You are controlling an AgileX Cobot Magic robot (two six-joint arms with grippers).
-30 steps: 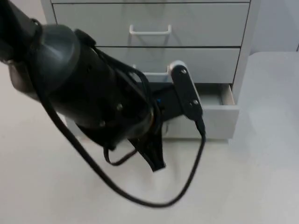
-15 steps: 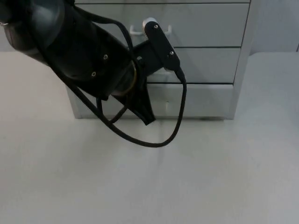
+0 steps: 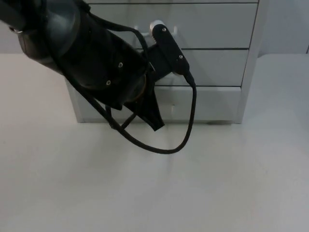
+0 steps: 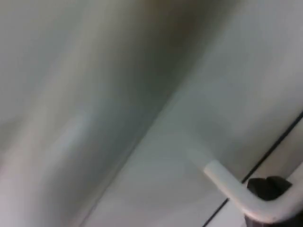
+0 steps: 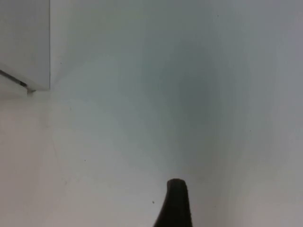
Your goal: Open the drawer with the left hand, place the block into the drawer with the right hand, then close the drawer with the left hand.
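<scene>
The grey drawer cabinet stands at the back of the table, and its bottom drawer sits flush with the frame. My left arm reaches across the cabinet's front. Its left gripper hangs just before the bottom drawer's face. In the left wrist view a white bar handle is very close, with the dark tip of the left gripper right behind it. My right gripper waits well above bare white table, beside a corner of the cabinet.
The middle drawer and top drawer are shut. The top drawer's handle is partly covered by my left arm. White table top spreads in front of the cabinet and to its right.
A second ago the bottom drawer stood pulled out; it went flush as the left arm swung toward the cabinet. Since half a second ago the arm has shifted slightly right and down.
</scene>
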